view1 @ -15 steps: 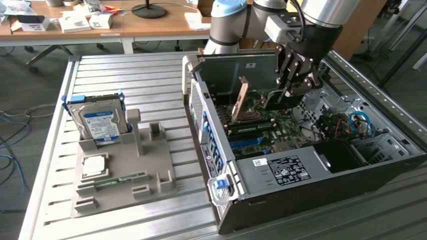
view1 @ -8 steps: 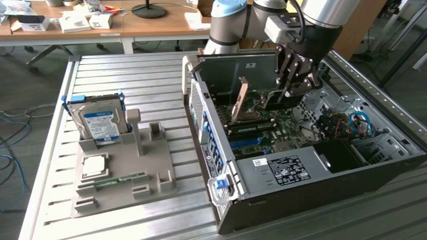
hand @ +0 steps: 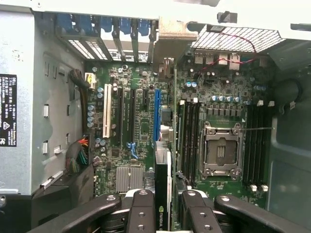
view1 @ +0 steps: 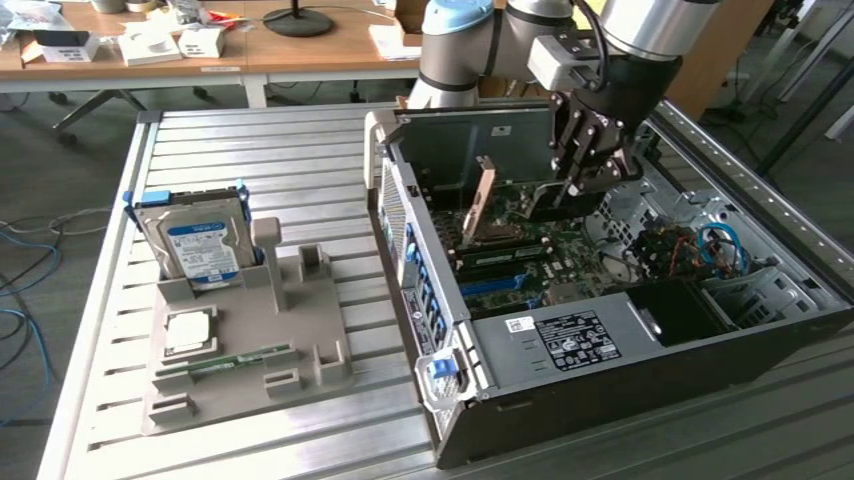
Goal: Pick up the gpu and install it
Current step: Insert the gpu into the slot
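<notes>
One gpu (hand: 162,180) inside the gripper (hand: 163,200)

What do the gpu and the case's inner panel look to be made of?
The gpu: matte black edge with a printed label, likely plastic over circuit board; its end bracket looks like pale sheet metal. The inner panel: dull grey sheet metal, judging by punched tabs.

NVIDIA on gpu (hand: 164,196) edge; case label (hand: 8,109) possibly DELL.
</notes>
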`<state>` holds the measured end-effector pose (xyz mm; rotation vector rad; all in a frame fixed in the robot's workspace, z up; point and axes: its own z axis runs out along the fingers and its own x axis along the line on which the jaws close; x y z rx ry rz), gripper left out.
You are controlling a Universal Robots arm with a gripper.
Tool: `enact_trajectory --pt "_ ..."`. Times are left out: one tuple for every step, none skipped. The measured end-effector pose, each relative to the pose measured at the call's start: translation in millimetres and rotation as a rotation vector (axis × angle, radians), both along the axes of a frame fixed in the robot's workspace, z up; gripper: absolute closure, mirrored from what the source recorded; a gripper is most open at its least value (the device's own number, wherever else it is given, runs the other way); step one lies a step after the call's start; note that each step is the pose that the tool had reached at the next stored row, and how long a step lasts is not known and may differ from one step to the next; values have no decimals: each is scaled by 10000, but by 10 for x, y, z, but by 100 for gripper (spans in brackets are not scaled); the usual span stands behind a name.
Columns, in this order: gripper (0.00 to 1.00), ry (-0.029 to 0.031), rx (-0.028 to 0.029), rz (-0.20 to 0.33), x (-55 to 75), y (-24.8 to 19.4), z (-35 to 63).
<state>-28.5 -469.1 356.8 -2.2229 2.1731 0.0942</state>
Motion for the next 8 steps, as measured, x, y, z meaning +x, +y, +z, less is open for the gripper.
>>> enact_trajectory --pt "74 -2 -2 1 0 0 -17" --pt "74 -4 -1 1 0 0 -35" --pt "74 -6 -1 0 -1 0 -53" --pt "74 -9 -1 -1 -2 0 -73" --pt "74 -10 -2 -1 -2 0 -91" --pt "74 -11 -1 0 -2 0 -109" --pt "74 -11 -3 -1 -2 0 -127" --pt "74 -12 -3 -1 -2 0 -144"
